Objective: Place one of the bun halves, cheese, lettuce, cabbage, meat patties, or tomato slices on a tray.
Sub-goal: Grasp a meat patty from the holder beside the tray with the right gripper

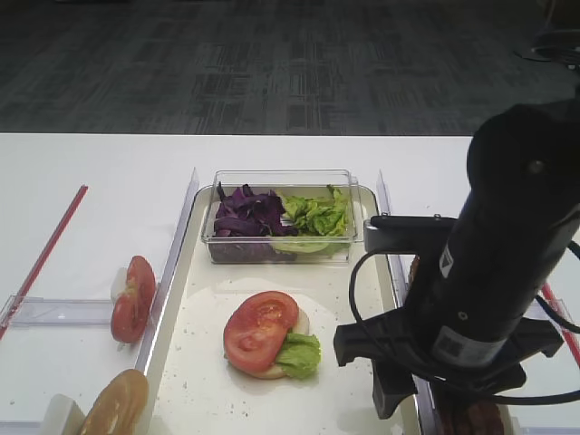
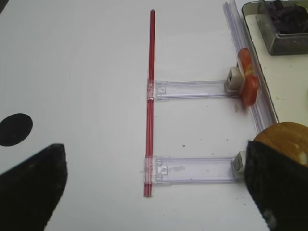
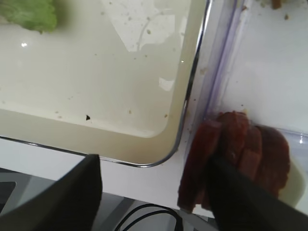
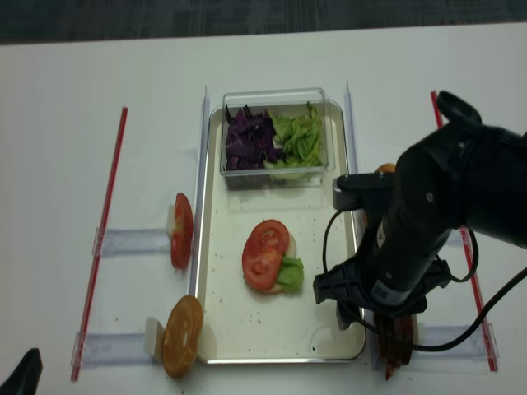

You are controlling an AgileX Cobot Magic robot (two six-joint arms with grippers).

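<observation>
We've got the right gripper (image 3: 154,192) hanging over the tray's (image 3: 185,122) rounded metal corner, matte black fingers partly open w/ the edge of a patty between them, one tip right at the upright row of flat reddish-brown meat patties (image 3: 240,154) in their clear plastic holder beside the tray. On the cream tray: a glossy tomato slice (image 1: 260,329) over a pale bun base w/ ruffled green lettuce (image 1: 297,354). Clear box behind holds purple cabbage (image 1: 246,214) shreds. Left gripper (image 2: 154,185) hovers over bare table, fingers apart, holding nothing.
</observation>
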